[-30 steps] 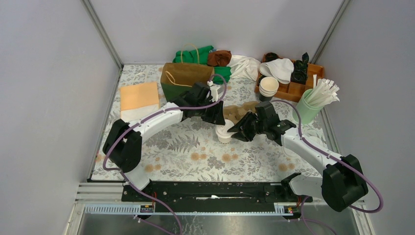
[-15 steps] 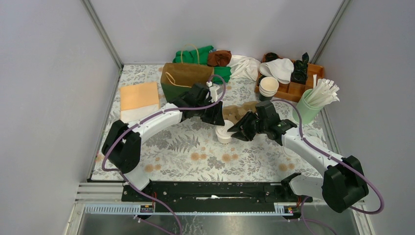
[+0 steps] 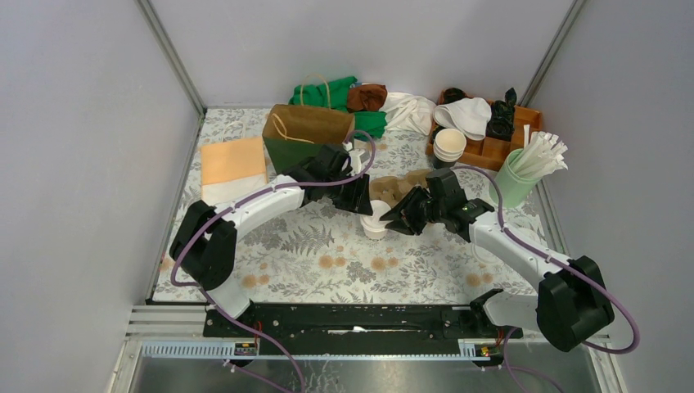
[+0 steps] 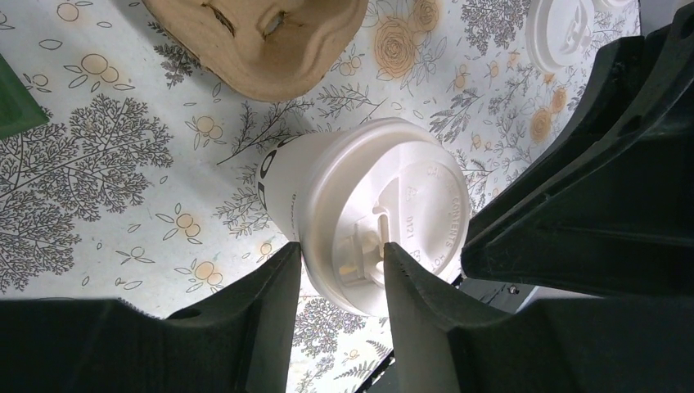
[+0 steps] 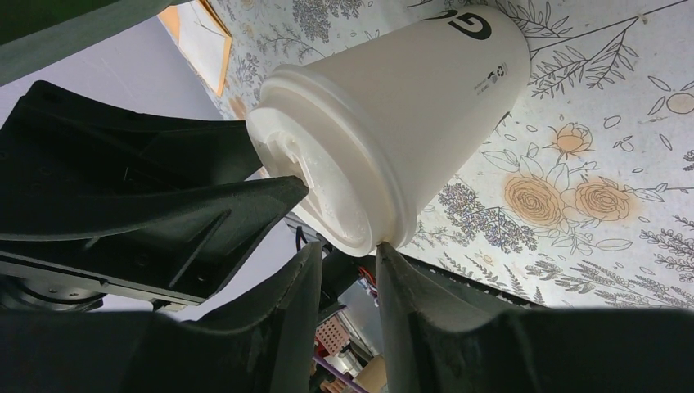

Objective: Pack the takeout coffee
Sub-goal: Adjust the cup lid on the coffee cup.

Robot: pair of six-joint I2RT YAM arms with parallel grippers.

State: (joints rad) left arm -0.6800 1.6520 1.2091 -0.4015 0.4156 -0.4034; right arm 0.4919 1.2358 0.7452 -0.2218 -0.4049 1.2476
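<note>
- takeout coffee (image 3: 375, 221) stands near the middle of the floral surface (image 3: 327, 262);
- left pincer (image 3: 361, 201) and right pincer (image 3: 394, 219) flank it closely;
- pulp carrier (image 3: 394, 187) lies just behind

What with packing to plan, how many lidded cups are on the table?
1. The lidded cup stands mid-table, on the near side of the pulp carrier. The stacked cups at the far right have no lids. Others could be hidden from these views.

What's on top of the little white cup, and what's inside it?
A round white plastic lid sits on top of the cup, with a small raised drinking spout. The lid covers the whole opening, so whatever is inside the cup cannot be seen.
</note>
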